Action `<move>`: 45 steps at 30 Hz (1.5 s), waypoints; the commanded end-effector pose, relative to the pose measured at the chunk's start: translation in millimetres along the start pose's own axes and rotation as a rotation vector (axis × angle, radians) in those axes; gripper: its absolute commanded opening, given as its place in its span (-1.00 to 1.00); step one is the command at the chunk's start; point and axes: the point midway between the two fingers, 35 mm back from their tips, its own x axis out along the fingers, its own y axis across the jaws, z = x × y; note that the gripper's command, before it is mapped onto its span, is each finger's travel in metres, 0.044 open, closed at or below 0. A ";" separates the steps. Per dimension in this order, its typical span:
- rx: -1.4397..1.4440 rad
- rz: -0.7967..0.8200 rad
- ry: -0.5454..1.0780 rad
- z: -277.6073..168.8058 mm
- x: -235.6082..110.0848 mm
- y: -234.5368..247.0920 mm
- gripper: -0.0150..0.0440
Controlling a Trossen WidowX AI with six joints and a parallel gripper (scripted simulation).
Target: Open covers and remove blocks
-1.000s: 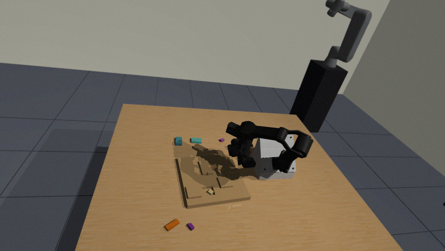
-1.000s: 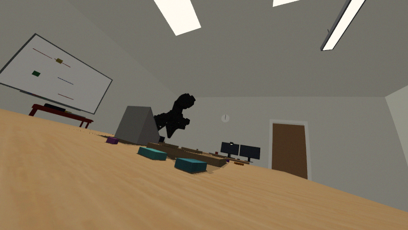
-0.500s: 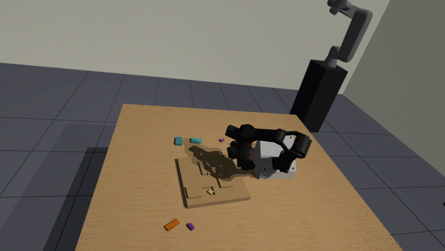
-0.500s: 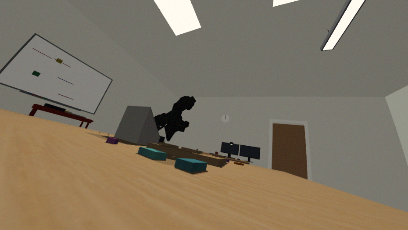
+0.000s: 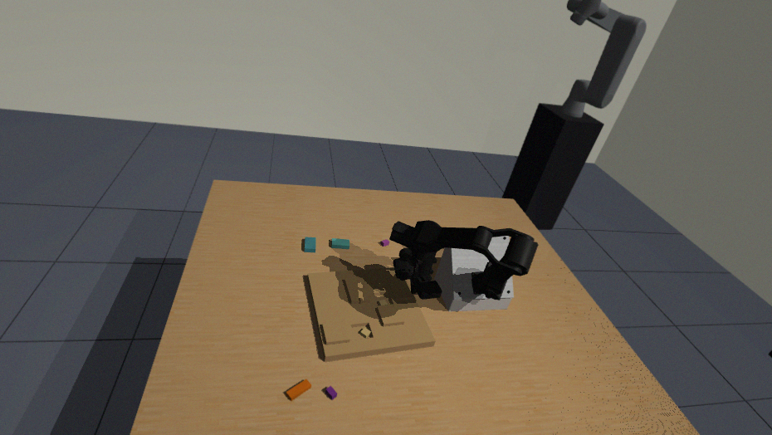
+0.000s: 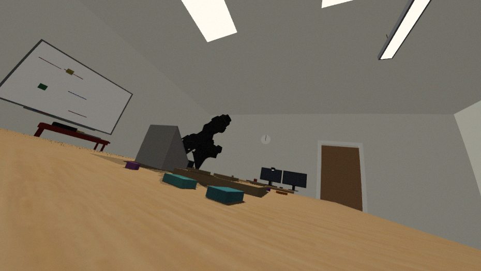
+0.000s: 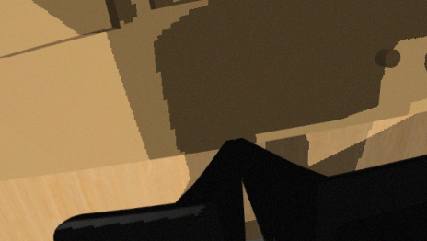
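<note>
My gripper [image 6: 197, 167] [image 7: 235, 147] is shut and empty, pointing down over the board's arm-side edge. The tan puzzle board [image 5: 378, 351] [image 6: 249, 189] [image 7: 69, 143] lies flat. Its covers share its colour; shadow hides much of it, and I cannot tell how far each stands open. A round peg [image 7: 388, 58] shows in the wrist view. Two teal blocks, one [image 5: 310, 244] [image 6: 224, 194] left of the other [image 5: 340, 243] [image 6: 179, 180] in the top view, and a magenta block [image 5: 384, 242] [image 6: 132, 165] rest beyond the board. An orange block [image 5: 298, 389] and a purple block [image 5: 330, 393] rest before it.
A grey-white box [image 5: 477, 261] [image 6: 158, 146] carries the arm base, right of the board in the top view. The wooden table's [image 5: 232, 324] far edge lies beyond the teal blocks. Another grey arm [image 5: 615, 59] stands on a black pedestal [image 5: 550, 162] behind the table.
</note>
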 end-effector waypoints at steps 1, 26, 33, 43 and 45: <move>0.009 0.007 0.001 -1.7 4.5 1.5 -0.49; 0.008 0.008 0.000 19.9 7.6 7.9 -0.49; 0.008 0.008 0.000 28.4 7.5 8.2 -0.49; 0.007 0.009 0.000 39.1 7.6 8.7 -0.49; 0.007 0.009 -0.001 40.5 7.6 8.4 -0.49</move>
